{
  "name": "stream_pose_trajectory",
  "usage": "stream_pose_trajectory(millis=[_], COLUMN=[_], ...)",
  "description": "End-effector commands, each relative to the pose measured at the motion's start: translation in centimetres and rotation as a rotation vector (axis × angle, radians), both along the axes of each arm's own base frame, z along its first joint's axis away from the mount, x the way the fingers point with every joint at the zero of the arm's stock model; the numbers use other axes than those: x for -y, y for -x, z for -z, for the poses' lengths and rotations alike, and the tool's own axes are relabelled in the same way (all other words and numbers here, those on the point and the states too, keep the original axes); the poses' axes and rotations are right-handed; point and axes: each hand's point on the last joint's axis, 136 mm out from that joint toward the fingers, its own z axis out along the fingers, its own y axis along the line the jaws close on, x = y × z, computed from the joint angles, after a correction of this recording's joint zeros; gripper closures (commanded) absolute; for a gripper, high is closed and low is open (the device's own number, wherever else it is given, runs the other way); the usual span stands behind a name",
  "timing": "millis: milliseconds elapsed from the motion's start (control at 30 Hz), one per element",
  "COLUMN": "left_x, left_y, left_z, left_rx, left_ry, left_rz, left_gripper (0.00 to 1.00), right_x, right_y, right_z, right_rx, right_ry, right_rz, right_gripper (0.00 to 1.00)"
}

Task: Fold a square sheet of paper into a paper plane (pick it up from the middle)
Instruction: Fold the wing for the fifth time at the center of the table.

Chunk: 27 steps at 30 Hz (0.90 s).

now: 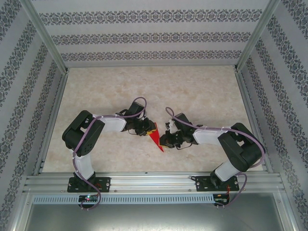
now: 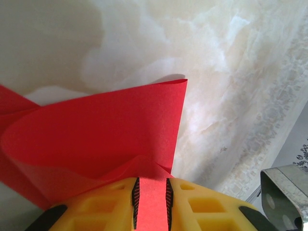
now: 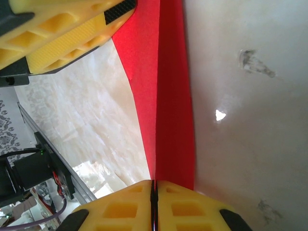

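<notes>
Left gripper (image 2: 152,199): is closing narrow on the red paper (image 1: 155,137), pinching a strip of it between black ribbed pads (image 2: 136,202).
Right gripper (image 3: 154,190): is pressing its yellow fingers (image 3: 120,209) tight together, clamping the paper right where the crease is running in.
Red paper: is stretching between the two grippers as a long folded triangle, its point aiming toward the near edge in the top view; near the left gripper it is curling over in a loose bend. I cannot tell whether it is touching the table.
Table (image 1: 144,86): is lying pale and marbled under both arms, the paper sitting near its middle.
Walls (image 1: 154,36): are standing around three sides, showing patterned stripes.
</notes>
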Motion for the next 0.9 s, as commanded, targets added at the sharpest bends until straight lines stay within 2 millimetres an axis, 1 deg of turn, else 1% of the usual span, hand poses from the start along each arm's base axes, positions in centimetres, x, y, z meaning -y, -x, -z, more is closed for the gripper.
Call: stream_pose_trajectory(millis=[0,167,267,333,400,433,500,600,733,800,867], left_x=[-1.4,-1.5,-1.6,-1.6,-1.6,-1.6,-1.6,-1.7,-1.7,-1.7,-1.6], left_y=[2.0,2.0,2.0,2.1,2.1,2.1,2.1,2.2,2.1,2.2,2.1], left_z=[3.0,3.1,3.2,3.1,3.0,3.0,3.0,3.1,3.1,3.2,3.1], left_rx=[-0.094,-0.095,-0.098,-0.1,-0.096,-0.097,-0.097,-0.1,-0.098,-0.101,-0.099], left_ry=[-0.097,-0.099,-0.101,-0.101,-0.102,-0.103,-0.102,-0.106,-0.103,-0.106,-0.104], left_rz=[-0.015,-0.019,-0.022,-0.019,-0.02,-0.02,-0.019,-0.021,-0.02,-0.02,-0.02], left_gripper=[0.75,0.75,0.75,0.75,0.75,0.75,0.75,0.75,0.75,0.75,0.75], right_x=[0.0,0.5,0.9,1.2,0.9,0.4,0.1,0.4,0.3,0.1,0.1], right_y=[0.9,2.3,2.8,2.8,2.7,2.6,2.3,1.9,2.0,2.2,2.3], right_z=[1.3,3.0,4.1,4.4,3.8,3.2,2.1,0.8,-0.1,-0.3,-0.1], right_rx=[-0.026,-0.051,-0.053,-0.053,-0.042,-0.031,-0.011,0.02,0.021,0.02,0.014], right_ry=[0.025,0.108,0.182,0.212,0.195,0.169,0.146,0.14,0.089,0.07,0.071], right_rz=[-0.018,-0.066,-0.089,-0.087,-0.088,-0.094,-0.093,-0.074,-0.051,-0.05,-0.047], right_gripper=[0.94,0.94,0.93,0.93,0.89,0.87,0.86,0.81,0.78,0.78,0.83])
